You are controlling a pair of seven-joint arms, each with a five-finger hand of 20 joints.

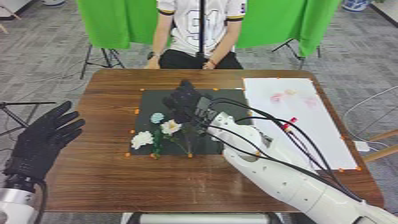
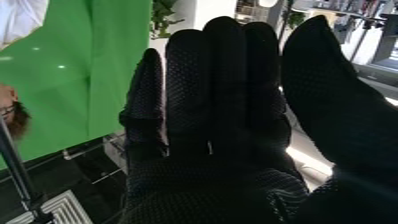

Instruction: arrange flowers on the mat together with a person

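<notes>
In the head view my right hand (image 1: 184,104) is over the upper middle of the black mat (image 1: 209,145), its fingers straight and holding nothing. In the right wrist view the same hand (image 2: 218,120) has straight fingers, with the thumb apart. A white flower (image 1: 142,139) lies at the mat's left edge, a cream flower (image 1: 171,126) just below my right hand, and a pale blue flower (image 1: 157,118) between them and higher. Green stems run down toward the mat's lower edge. My left hand (image 1: 49,135) is off the table's left side, fingers straight.
A white sheet (image 1: 333,135) with pink flowers (image 1: 289,98) painted or lying near its top covers the table's right side. A red-tipped item (image 1: 292,120) is beside my right arm. Orange markers dot the brown table (image 1: 98,185). A person sits across, hands off the mat.
</notes>
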